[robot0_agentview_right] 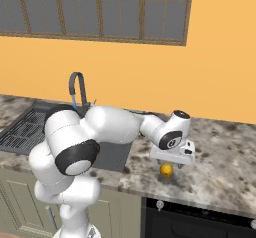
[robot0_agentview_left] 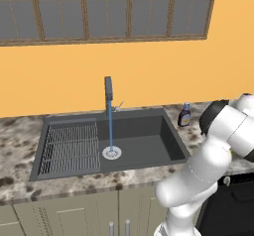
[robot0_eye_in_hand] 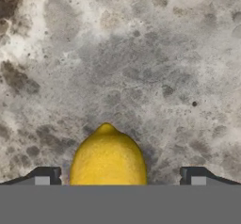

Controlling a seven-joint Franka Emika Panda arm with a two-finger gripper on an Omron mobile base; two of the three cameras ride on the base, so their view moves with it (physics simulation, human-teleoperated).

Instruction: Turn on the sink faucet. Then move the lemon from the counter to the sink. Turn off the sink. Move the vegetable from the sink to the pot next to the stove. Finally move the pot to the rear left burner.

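Hand view: the lemon (robot0_eye_in_hand: 108, 156) is being framed between the released fingers of the end effector (robot0_eye_in_hand: 119, 176), lying on the speckled bench (robot0_eye_in_hand: 141, 53). In the sink (robot0_agentview_left: 144, 136), water is being poured from the sink faucet (robot0_agentview_left: 108, 93) toward the drain (robot0_agentview_left: 111, 153).

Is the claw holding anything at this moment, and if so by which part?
Nothing is held. The claw stands open over the lemon on the counter, a fingertip on either side with gaps to the fruit.
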